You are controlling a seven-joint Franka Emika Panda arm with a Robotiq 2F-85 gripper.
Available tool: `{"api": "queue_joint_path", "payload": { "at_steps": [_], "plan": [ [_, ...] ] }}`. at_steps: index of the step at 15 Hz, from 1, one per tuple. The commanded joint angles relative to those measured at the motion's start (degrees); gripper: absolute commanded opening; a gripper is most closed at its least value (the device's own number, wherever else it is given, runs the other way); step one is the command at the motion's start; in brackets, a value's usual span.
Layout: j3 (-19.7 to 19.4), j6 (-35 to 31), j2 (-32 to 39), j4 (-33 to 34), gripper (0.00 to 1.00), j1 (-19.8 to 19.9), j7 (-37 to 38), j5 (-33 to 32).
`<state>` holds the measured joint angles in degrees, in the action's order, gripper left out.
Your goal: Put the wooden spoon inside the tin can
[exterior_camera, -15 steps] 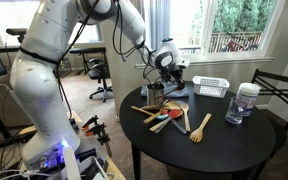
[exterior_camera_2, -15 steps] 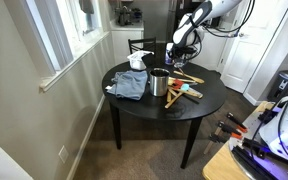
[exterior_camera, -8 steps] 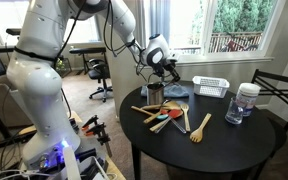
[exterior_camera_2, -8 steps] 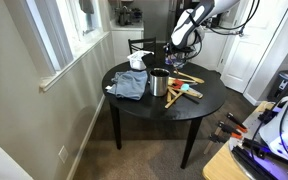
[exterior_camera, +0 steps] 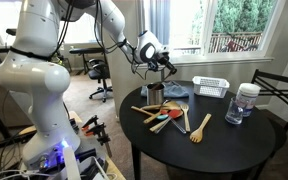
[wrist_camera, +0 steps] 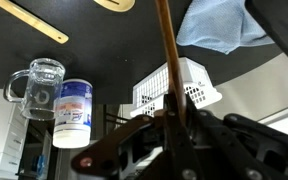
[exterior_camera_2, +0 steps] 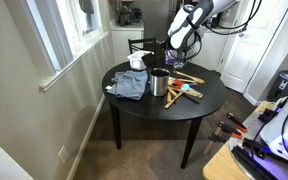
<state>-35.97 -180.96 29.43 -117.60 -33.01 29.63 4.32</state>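
My gripper [exterior_camera: 161, 63] is shut on a wooden spoon [wrist_camera: 167, 50] and holds it in the air over the table. In the wrist view the thin handle runs from the top of the frame down between the jaws [wrist_camera: 174, 125]. The tin can [exterior_camera: 155, 95], a dull grey upright cylinder, stands on the black round table [exterior_camera: 219, 145] just below the gripper. In an exterior view the can [exterior_camera_2: 160, 83] stands left of and below the gripper [exterior_camera_2: 178, 48]. The can does not show in the wrist view.
Several wooden and coloured utensils [exterior_camera: 171, 118] lie mid-table. A white slatted basket [exterior_camera: 211, 87], a white tub with a white lid [exterior_camera: 247, 100], a glass mug [wrist_camera: 39, 85] and a blue cloth [exterior_camera_2: 129, 85] are also on the table. A chair [exterior_camera: 284, 95] stands beside it.
My gripper has risen with the spoon and moved a little to the side, and now hangs over the can.
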Motion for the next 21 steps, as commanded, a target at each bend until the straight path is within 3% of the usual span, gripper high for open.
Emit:
{"api": "queue_joint_path", "payload": {
  "at_steps": [1,4,8,12,13,16,17,18,21],
  "plan": [
    [-9.8,-5.3,-1.81,-6.06,0.07,-11.06,1.94,-0.49],
    [-15.18,-8.36,0.66,-7.48,0.07,-17.92,1.99,1.09],
    [-18.32,-12.31,3.64,-9.14,0.07,-22.87,1.77,2.25],
    [-20.58,-23.34,8.86,-12.49,0.07,-26.74,2.12,6.3],
    [-22.95,-18.33,9.89,-8.09,0.07,-29.33,2.41,7.86],
    [-24.55,-17.73,12.08,-7.46,0.07,-31.81,2.9,10.64],
    [-22.07,-17.4,11.52,-6.47,0.07,-31.3,-4.66,18.91],
    [-25.25,-17.28,12.64,-6.77,0.07,-33.28,2.28,14.13],
    [-27.31,-17.24,13.38,-5.53,0.07,-35.69,3.03,15.79]
  ]
}}
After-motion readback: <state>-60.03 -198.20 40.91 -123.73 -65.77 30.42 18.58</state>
